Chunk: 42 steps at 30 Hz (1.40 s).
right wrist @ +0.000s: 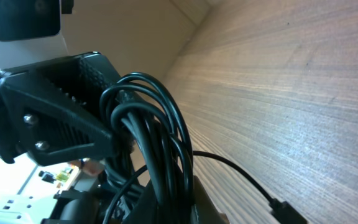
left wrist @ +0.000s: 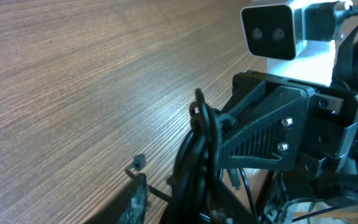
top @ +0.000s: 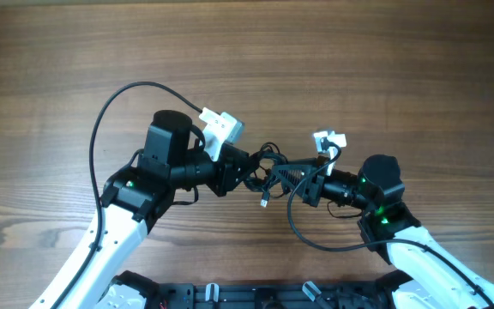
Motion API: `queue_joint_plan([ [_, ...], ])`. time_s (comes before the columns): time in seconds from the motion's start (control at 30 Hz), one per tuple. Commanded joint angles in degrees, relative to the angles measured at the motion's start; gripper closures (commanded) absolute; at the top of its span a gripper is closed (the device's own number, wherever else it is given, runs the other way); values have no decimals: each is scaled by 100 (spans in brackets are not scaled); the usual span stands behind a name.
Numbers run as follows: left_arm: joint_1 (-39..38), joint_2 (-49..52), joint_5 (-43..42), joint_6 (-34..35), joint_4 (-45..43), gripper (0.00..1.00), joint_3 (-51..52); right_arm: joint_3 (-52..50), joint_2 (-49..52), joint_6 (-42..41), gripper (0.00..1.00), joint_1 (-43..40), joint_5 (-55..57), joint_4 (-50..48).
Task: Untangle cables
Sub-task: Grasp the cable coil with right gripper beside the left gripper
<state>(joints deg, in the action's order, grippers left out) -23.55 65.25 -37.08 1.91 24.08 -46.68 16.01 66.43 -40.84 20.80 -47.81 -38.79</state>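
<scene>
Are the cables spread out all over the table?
No, the cables are bunched in one small clump near the middle of the table.

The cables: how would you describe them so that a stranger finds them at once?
On the wooden table, find where the left gripper and right gripper nearly meet. The cables are the small dark tangle between them, thinner than the arms' black wires, with a silvery plug end.

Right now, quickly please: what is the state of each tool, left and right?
Left tool: partly open, closing around the cables.
Right tool: closed, holding the same cables.
</scene>
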Motion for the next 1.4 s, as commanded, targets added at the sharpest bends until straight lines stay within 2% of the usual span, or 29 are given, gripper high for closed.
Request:
queue_joint_plan([
  [0.0,15,26,212,-326,28,82,-26,92,22,-284,95,-20,-372,-66],
  [0.07,15,81,195,-323,26,91,-26,92,22,-293,95,-17,-374,-63],
  [0.13,15,138,103,-321,28,94,-26,92,22,-409,94,-17,-376,-63],
  [0.3,15,328,-15,-321,26,96,-26,92,22,-437,93,-17,-483,-68],
  [0.37,17,393,-9,-321,11,96,-26,92,22,-435,73,-20,-474,-68],
  [0.4,33,389,61,-317,-17,96,-26,92,22,-426,51,-20,-437,-68],
  [0.43,57,369,192,-269,-50,96,-26,92,22,-415,34,-20,-350,-68],
  [0.5,166,328,664,57,-105,96,-26,92,22,-415,15,-26,-52,-72],
  [0.53,269,297,1071,417,-131,96,-26,92,22,-402,9,-26,151,-81],
  [0.57,365,278,1351,680,-131,96,-26,92,22,-293,7,-26,321,-81],
  [0.7,769,223,1639,1589,-151,96,-26,120,22,-42,6,-26,809,31],
  [0.77,835,225,1637,1705,-151,96,-26,330,22,136,6,-24,916,535],
  [0.93,831,225,1412,1641,-151,96,-26,1416,22,1346,11,-22,929,2629],
  [1.03,831,225,1147,1517,-162,96,-26,1558,22,1432,12,52,929,2739],
  [1.2,831,225,-20,822,-260,96,-26,1558,155,1499,18,232,927,2835],
  [1.37,831,225,-63,745,-264,96,-26,1558,339,1335,38,417,879,2835],
])
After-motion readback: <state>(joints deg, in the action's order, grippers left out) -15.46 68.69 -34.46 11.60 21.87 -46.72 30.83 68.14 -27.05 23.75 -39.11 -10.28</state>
